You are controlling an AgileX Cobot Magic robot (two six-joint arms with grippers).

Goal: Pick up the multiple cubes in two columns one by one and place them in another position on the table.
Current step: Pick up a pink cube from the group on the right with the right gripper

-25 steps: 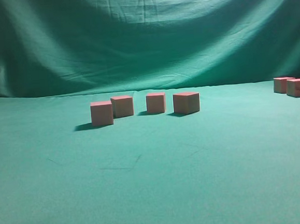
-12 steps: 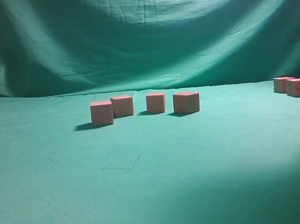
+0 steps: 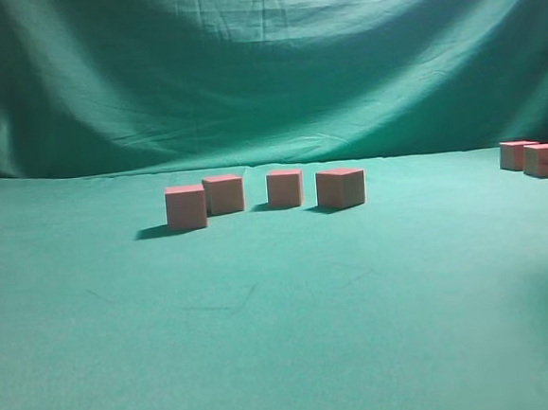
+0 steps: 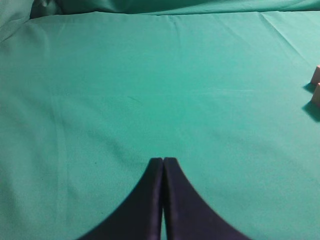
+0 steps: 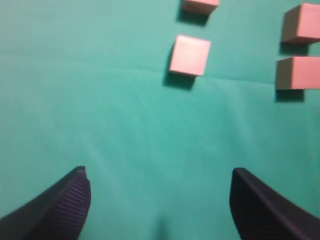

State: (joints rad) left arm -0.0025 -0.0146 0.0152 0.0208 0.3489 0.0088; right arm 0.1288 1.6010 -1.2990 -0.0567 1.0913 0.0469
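Your right tool [image 5: 160, 200] was spread wide and empty, hanging over bare green desk [image 3: 284, 337] with the nearest cube [image 5: 190, 55] ahead at about 12 o'clock in its wrist view, well apart from both fingers. Your left tool [image 4: 163, 165] had its fingers pressed together on nothing, parked over open cloth, with two cube edges just clipping that view at 3 o'clock. Only a sliver of an arm showed at the right edge of the exterior view. Risks as I judged them: the right wrist view was blurred, so the arm looked to be in motion, and a descent lined up off a smeared frame could land a finger on a cube top instead of straddling it. The two cubes [image 5: 300, 47] at 2 o'clock sat nearly touching, so a wide tool coming down there could shove the neighbour or catch both. The cloth was slightly wrinkled, so a cube released on a fold might tip. Count: exterior view showed seven cubes, four in the centre group [image 3: 264, 194] and three at the 3 o'clock edge [image 3: 539, 158], one cut by the frame. Right wrist view showed four, one cropped at the top. More could have been out of frame; I couldn't tell.
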